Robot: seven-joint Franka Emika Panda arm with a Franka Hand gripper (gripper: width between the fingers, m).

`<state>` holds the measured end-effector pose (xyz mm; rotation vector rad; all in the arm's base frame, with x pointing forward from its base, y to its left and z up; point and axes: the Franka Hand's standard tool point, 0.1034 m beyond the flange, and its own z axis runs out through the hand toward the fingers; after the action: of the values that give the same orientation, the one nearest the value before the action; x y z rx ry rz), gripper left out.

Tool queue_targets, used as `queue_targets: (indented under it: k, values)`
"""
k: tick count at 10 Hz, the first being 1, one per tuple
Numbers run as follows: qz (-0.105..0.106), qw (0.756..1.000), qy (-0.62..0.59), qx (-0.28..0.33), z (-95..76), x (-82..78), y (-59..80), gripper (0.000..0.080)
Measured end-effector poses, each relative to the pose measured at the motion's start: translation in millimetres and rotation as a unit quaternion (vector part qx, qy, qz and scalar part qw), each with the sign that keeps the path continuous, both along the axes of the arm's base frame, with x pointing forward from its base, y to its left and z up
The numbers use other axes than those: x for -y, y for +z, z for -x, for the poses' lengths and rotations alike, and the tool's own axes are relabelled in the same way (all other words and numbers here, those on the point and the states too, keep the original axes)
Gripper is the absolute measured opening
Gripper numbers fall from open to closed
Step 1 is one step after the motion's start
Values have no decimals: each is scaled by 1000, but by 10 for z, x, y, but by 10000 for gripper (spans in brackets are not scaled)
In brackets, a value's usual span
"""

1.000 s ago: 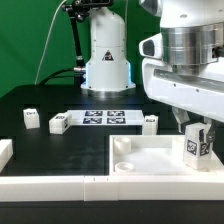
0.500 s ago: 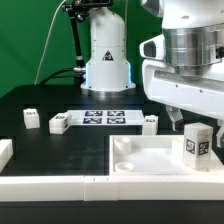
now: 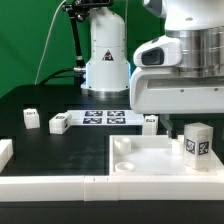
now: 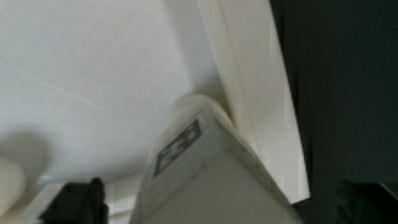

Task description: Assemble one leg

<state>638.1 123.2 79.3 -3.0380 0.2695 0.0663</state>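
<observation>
Wrist view: we found the pincer (image 4: 222, 202) spread, the leg (image 4: 210, 168) standing upright directly beneath, centred between its fingertips.

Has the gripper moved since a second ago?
Yes: the gripper has opened above the leg, which stands unmoved on the tray.

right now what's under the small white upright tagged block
The small white block stands on a corner of the large white tray-like piece; the spot beneath is covered.
</observation>
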Motion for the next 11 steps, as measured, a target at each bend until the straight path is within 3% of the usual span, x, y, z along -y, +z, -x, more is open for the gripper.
queue_targets:
  k: [3,6,9,11]
  values:
    - [19,986,158,43,-56,-43,17,649]
    - [19,974,221,45,-49,39,-11,649]
    - [18,974,221,44,-47,38,-16,290]
    - [18,974,220,44,-47,39,-17,291]
